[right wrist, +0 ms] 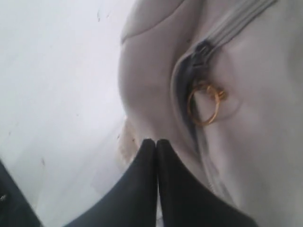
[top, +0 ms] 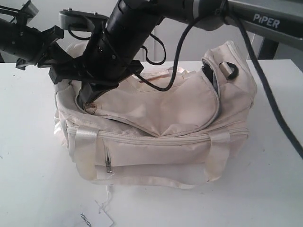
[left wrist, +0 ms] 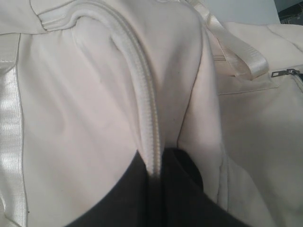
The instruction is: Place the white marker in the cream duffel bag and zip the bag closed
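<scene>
Left fingers: closed on the main zip track of the bag; the track runs in between them, with cream cloth bunched on either side
Left gripper: at the bag's left end in the exterior view, clamped on that zip edge
Right fingers: pressed flat together, no gap, nothing between them
Right gripper: reaches across to the bag's left end, tips near the gold ring and apart from it; whether they touch the cloth cannot be told
Bag: one, on the white table, front pocket toward the exterior camera, top flap slack and sagging
Main zip: gapes at the right end in the exterior view, grey lining showing
Marker: not visible in any view
Ring: one, hanging at the zip slider
Webbing handle: one plainly seen, shiny, draped down the front
Pocket zip pull: one, on the front pocket
Paper tag: one, lying on the table just in front of the bag
Arms: two, both at the bag's left end
</scene>
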{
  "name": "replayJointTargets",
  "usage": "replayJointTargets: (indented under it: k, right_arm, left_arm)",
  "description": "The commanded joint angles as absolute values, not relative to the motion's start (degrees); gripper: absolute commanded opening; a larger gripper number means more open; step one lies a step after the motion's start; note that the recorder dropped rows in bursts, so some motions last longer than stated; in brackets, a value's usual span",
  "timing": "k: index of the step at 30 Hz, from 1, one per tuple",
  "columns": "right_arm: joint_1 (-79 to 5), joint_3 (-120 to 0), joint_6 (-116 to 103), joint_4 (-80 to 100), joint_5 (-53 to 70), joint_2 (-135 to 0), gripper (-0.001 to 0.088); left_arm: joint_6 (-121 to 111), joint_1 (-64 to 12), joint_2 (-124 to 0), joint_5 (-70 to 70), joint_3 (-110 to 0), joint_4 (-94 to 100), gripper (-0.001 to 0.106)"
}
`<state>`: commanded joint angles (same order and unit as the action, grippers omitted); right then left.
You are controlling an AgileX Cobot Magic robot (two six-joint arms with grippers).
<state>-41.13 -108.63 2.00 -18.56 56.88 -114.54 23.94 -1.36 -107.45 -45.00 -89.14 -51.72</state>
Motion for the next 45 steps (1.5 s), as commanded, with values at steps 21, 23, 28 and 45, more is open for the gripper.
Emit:
replayJointTargets:
  k: [21,23,28,45]
  right_arm:
    - [-41.0,-108.6,-8.1,-16.6,52.1,-119.9,0.0313]
    - [-41.0,-108.6,-8.1,-16.9,52.1,-120.1,0.0313]
    - [-41.0,-108.5,-8.0,-20.5,52.0,-120.3,0.0311]
    - [-41.0,-108.5,-7.7,-21.0,54.7,-120.9,0.0089]
  left_arm:
    - [24.1,-1.4,-107.4,-45.1,-89.1,-51.7,0.0]
    - [24.1,-1.4,-107.4,-45.1,-89.1,-51.7,0.0]
    - [24.1,-1.4,-107.4,-44.9,-89.1,-51.7,0.0]
    - [24.1,-1.4,-107.4,-45.6,-89.1,-51.7,0.0]
